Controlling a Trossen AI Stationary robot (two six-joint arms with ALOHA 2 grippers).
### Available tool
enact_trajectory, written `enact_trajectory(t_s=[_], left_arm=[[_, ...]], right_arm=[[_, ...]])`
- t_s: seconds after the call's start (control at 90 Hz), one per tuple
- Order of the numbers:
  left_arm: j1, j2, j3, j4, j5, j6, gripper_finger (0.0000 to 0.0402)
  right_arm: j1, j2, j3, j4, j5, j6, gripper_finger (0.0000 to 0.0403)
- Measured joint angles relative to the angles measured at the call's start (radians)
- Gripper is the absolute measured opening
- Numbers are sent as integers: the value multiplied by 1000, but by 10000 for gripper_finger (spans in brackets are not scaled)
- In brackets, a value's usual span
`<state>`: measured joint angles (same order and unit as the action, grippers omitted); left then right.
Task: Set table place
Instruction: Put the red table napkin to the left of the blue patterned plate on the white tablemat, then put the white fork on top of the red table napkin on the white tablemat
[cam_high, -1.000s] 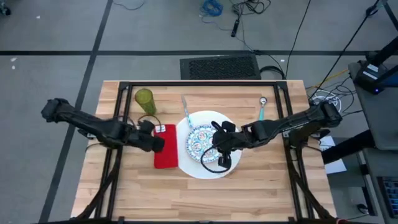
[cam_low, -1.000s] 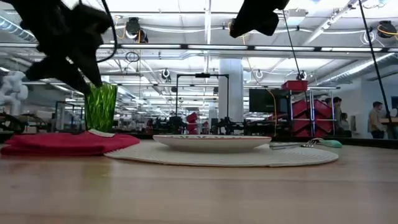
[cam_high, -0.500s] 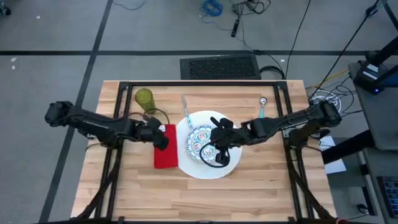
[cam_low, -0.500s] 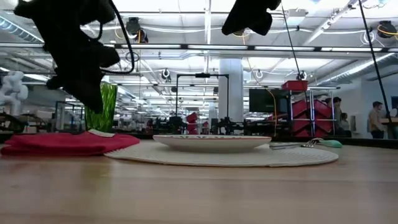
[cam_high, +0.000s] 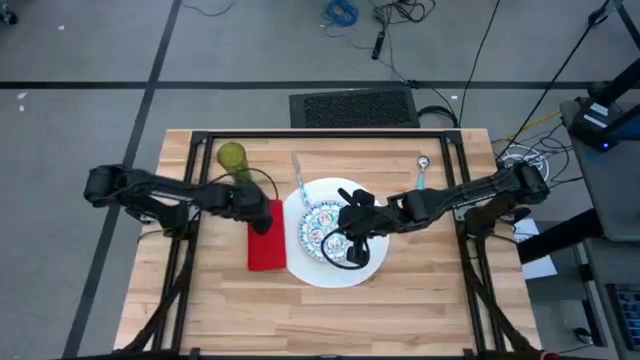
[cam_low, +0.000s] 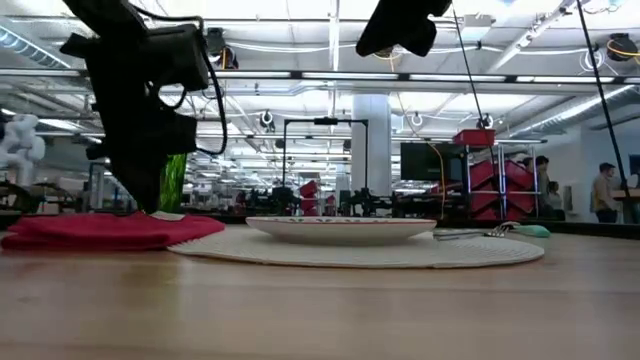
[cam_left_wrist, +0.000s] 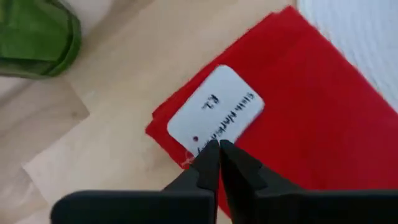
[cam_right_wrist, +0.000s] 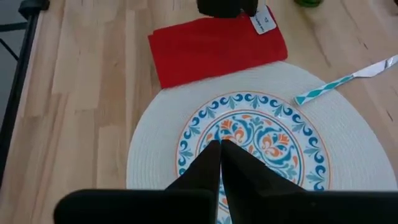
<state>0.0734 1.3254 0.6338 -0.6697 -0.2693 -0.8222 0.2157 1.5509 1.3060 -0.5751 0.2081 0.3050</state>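
Observation:
The red napkin (cam_high: 266, 245) lies flat on the table (cam_high: 400, 300), left of the large white placemat (cam_high: 372, 266). A small blue-patterned plate (cam_right_wrist: 249, 130) sits on the white placemat. My left gripper (cam_left_wrist: 219, 146) is shut and points down at the white tag (cam_left_wrist: 214, 112) on the napkin's far corner. My right gripper (cam_right_wrist: 219, 146) is shut and hovers high over the small plate. The green tumbler (cam_high: 232, 158) stands at the far left. A utensil with a teal-striped handle (cam_right_wrist: 339, 81) has one end on the white placemat's far rim. A teal-handled spoon (cam_high: 421, 175) lies far right. My left gripper comes from above with its shut fingertips (cam_low: 150, 205) right at the near edge of the napkin's white tag (cam_left_wrist: 205, 140). Whether they touch the tag or the cloth, I cannot tell. The napkin lies flat on the table.
A black metal frame (cam_high: 320, 135) runs along the table's far edge and down both sides. Bare wood lies open along the near half of the table (cam_high: 330, 320). People and racks stand in the room far behind the table (cam_low: 605, 195).
My left gripper has gone down and toward the table's right and far side, coming over the napkin's far corner. It has tipped from slanting to pointing down at the tag. The napkin and the plate have stayed where they were.

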Motion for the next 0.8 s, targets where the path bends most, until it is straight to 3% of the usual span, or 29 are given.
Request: enact_trajectory(t_s=[0.3,0.522,0.8], left_arm=[[17,84,13,62,4,70,0],[17,11,87,-10,-62,81,0],[1,-127,275,-222,-21,105,0]], right_arm=[[1,0,0,4,0,0,0],[2,0,0,3,0,4,0],[2,0,0,-1,0,22,0]])
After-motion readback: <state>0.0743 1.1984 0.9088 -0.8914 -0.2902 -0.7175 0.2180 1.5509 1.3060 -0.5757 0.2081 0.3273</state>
